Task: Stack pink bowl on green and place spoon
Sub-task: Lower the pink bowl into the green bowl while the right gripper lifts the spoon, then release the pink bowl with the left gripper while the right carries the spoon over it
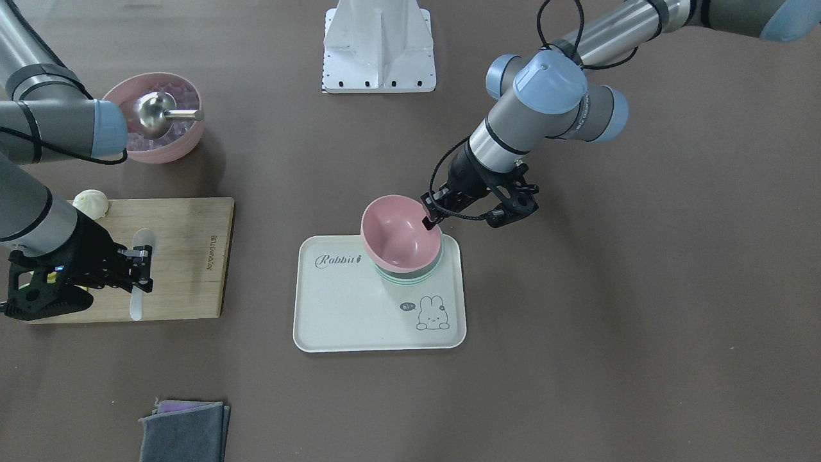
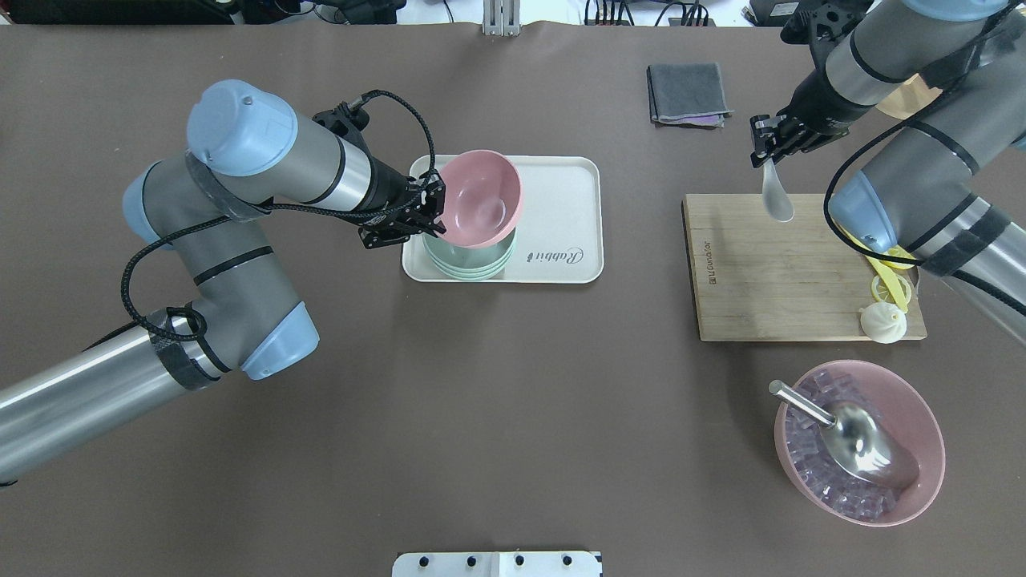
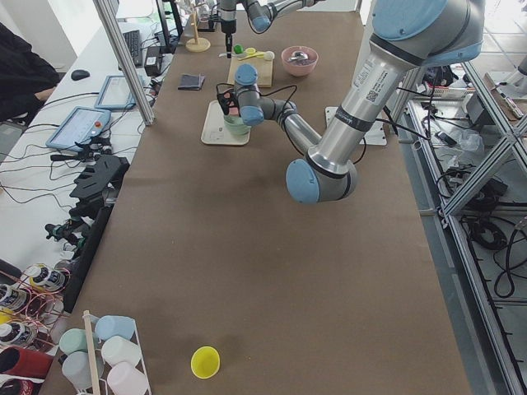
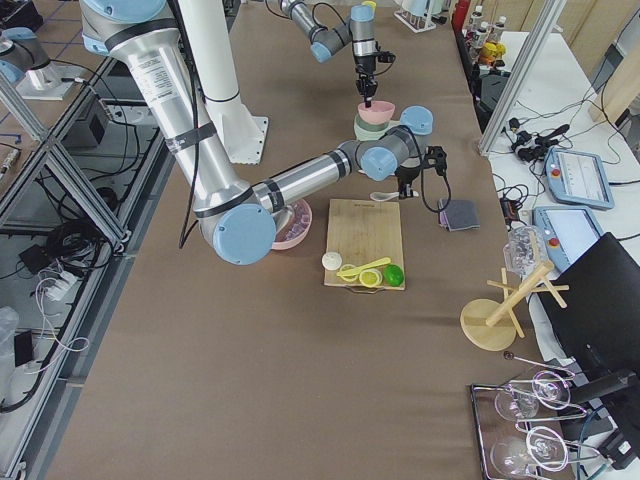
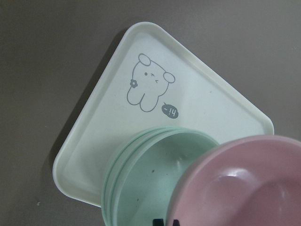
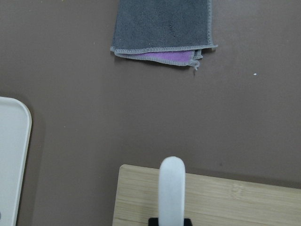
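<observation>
The pink bowl (image 1: 401,231) (image 2: 481,196) hangs tilted over the stack of green bowls (image 1: 410,274) (image 2: 469,264) on the white rabbit tray (image 1: 346,308). My left gripper (image 2: 437,210) (image 1: 428,221) is shut on the pink bowl's rim. In the left wrist view the pink bowl (image 5: 244,183) sits offset above the green bowls (image 5: 150,179); I cannot tell whether they touch. My right gripper (image 2: 765,148) (image 1: 142,269) is shut on the handle of the white spoon (image 2: 776,196) (image 6: 171,188), holding it over the wooden cutting board (image 2: 769,272).
A larger pink bowl of ice cubes with a metal scoop (image 2: 858,449) stands on the right. A white bun (image 2: 882,323) and a yellow utensil (image 2: 890,272) lie on the board's edge. A folded grey cloth (image 2: 688,92) lies beyond the board.
</observation>
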Robot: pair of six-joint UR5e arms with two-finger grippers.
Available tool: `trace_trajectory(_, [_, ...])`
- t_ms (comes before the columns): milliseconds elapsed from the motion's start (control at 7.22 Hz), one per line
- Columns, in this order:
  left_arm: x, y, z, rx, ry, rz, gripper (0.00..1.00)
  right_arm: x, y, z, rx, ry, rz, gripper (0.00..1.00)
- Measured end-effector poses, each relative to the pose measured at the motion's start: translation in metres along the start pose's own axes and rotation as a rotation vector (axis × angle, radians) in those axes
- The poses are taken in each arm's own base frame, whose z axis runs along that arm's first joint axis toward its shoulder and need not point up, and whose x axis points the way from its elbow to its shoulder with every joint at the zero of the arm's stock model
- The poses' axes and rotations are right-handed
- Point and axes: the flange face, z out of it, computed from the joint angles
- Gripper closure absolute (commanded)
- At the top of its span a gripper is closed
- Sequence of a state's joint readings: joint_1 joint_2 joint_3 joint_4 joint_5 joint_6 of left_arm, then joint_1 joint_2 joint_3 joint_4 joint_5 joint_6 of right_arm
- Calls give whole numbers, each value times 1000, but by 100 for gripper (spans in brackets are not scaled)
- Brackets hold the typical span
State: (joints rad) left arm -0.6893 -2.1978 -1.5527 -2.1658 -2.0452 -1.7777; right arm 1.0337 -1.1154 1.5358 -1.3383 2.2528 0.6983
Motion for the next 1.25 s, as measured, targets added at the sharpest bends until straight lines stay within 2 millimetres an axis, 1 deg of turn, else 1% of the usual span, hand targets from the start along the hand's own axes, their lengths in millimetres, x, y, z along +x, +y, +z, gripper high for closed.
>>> trace_trajectory(277, [-4, 0, 1, -4, -6, 2, 100, -3, -1, -1, 2, -3, -2, 100])
trace_trajectory(415, [-9, -2, 2, -4, -15, 2, 100, -5, -2, -1, 3, -4, -5, 100])
trace_trajectory(554, [-15, -4, 4, -2, -23, 3, 2, -7, -3, -2, 5, -5, -7, 100])
trace_trajectory(831, [-22, -7, 7, 5, -33, 2, 2, -10, -4, -3, 8, -7, -12, 100])
trace_trajectory(969, [-23, -7, 5, 7, -32, 2, 2, -13, -5, -4, 10, -9, -12, 100])
trace_trajectory(1108, [-22, -8, -3, 9, -22, 4, 2, -22, -8, -8, 17, -18, 4, 100])
trace_trajectory(1246, [-19, -20, -25, 15, -2, 0, 2, -40, -13, -14, 28, -37, 42, 100])
